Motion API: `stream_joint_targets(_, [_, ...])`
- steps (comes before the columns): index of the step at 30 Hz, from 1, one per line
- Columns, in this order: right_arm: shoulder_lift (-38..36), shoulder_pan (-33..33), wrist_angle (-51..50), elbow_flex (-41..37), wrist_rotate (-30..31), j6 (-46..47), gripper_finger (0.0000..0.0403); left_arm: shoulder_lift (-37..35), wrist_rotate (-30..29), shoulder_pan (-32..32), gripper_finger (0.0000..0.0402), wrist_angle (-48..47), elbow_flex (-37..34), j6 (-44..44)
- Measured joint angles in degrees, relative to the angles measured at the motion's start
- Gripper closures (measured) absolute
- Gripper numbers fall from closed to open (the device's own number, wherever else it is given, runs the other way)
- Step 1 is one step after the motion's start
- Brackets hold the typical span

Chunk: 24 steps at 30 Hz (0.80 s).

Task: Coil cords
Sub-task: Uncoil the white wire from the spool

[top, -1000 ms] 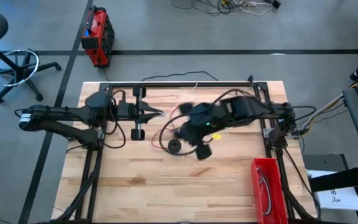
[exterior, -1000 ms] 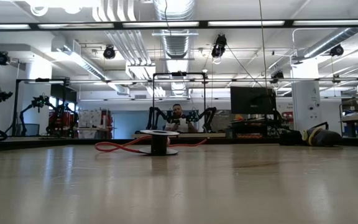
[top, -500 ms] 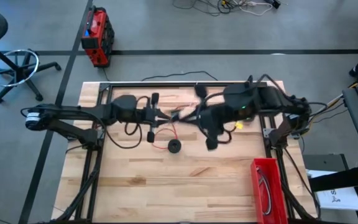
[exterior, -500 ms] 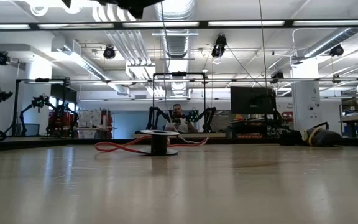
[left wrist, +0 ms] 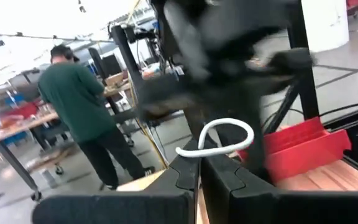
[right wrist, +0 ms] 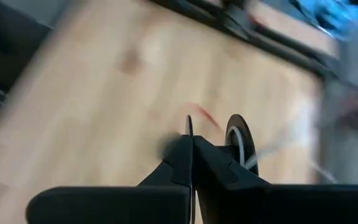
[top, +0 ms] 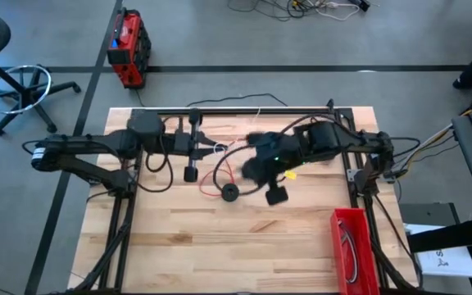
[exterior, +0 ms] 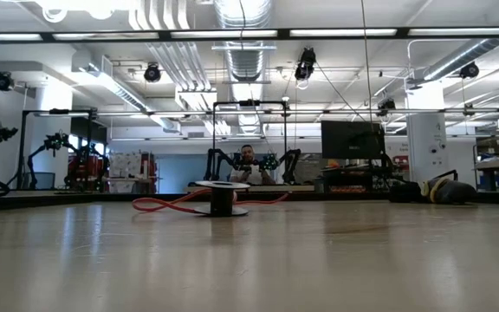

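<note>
the wooden counter (top: 244, 238) carries both dark arms over its far half, with a red bin (top: 352, 246) at the near right corner. the left end effector (top: 206, 147) sits left of centre, fingers together and clamped on a white cord (left wrist: 219, 138), which loops up just past the fingertips in its wrist view. the right end effector (right wrist: 192, 146) hangs near the counter's middle, close beside the left one, fingers pressed together; they grip the rim of a black spool that carries white cord. a red cord (top: 220, 176) lies loose on the counter between the arms, running to a small black spool (top: 230, 193) standing upright. the risk i judge greatest is the two arms colliding or tangling, since they work so near each other with slack cord strung between. a hard pull could also tip the spool, drag the red cord off its loop, or slip the white cord from the pinch.
</note>
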Motion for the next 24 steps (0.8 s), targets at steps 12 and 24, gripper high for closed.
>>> stream_joint_targets(12, [1.83,4.97,22.99,2.57,-21.82,-13.96,0.0403,2.03,0.25,0.25,0.0401,-29.07,12.60,5.81])
stream_joint_targets(24, [-6.91,5.09,17.21,2.67,2.31,-11.24,0.0403,4.13,5.65,0.28,0.0401,-40.04,2.76,4.83])
